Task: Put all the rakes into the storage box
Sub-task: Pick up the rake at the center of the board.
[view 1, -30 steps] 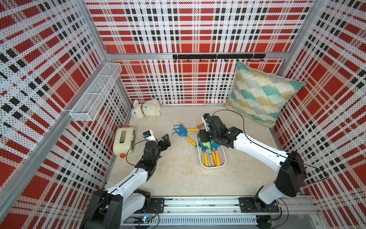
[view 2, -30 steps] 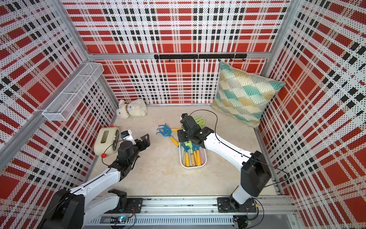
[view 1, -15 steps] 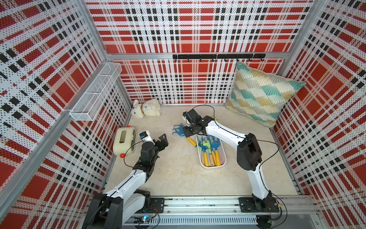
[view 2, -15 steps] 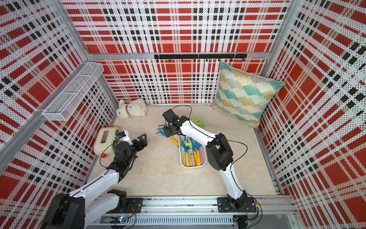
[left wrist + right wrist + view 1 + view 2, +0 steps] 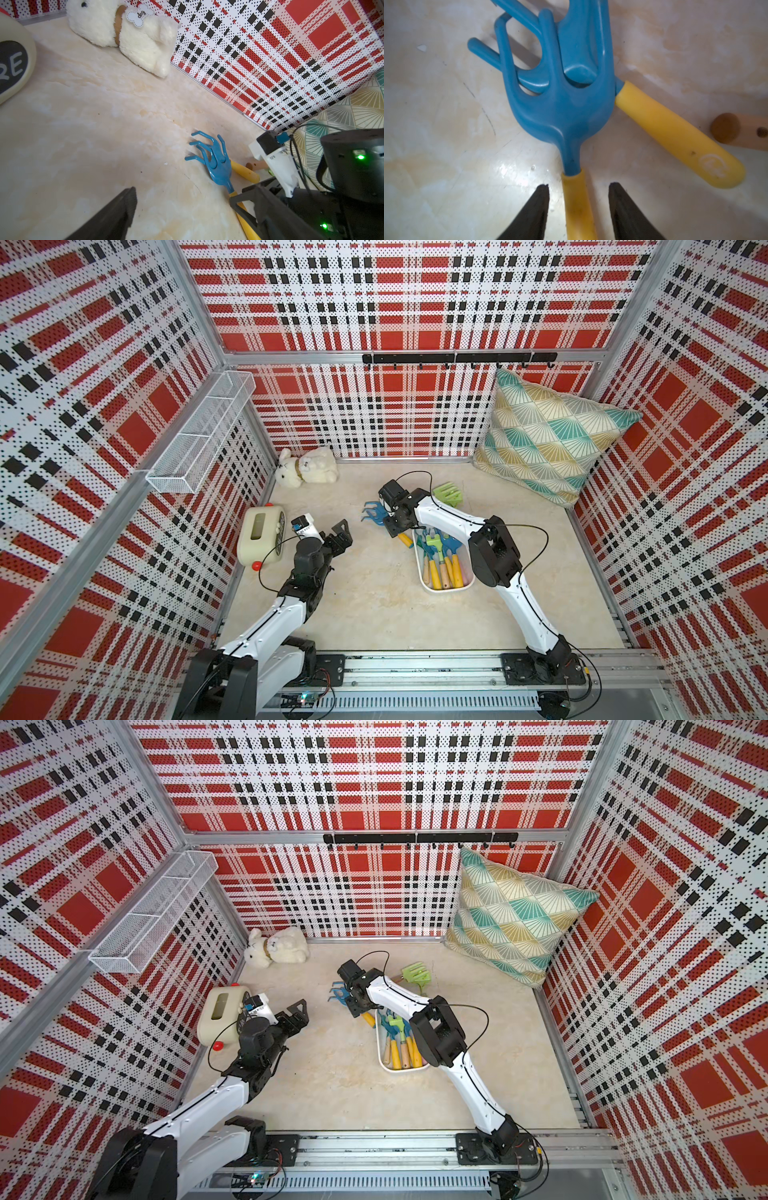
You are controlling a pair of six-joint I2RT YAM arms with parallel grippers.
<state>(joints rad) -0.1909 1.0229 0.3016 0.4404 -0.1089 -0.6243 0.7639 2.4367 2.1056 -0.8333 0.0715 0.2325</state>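
A blue rake (image 5: 375,514) (image 5: 562,99) with a yellow handle lies on the beige floor just left of the storage box (image 5: 446,588) (image 5: 405,1070), a white tub holding several garden tools. Its head rests on a second blue rake with a yellow handle (image 5: 675,133). My right gripper (image 5: 394,527) (image 5: 578,187) is low over the rake, open, one jaw on each side of the handle with small gaps. My left gripper (image 5: 338,534) (image 5: 182,195) hovers wide open and empty to the left of the rake (image 5: 216,162).
A green rake (image 5: 446,493) lies behind the right gripper. A plush dog (image 5: 307,466) sits at the back left, a cream toy (image 5: 259,537) by the left wall and a pillow (image 5: 548,439) in the back right corner. A wire basket (image 5: 199,439) hangs on the left wall.
The right arm has swung from over the storage box leftward and down to the blue rake, and its jaws have narrowed round the handle. The left arm has hardly moved.
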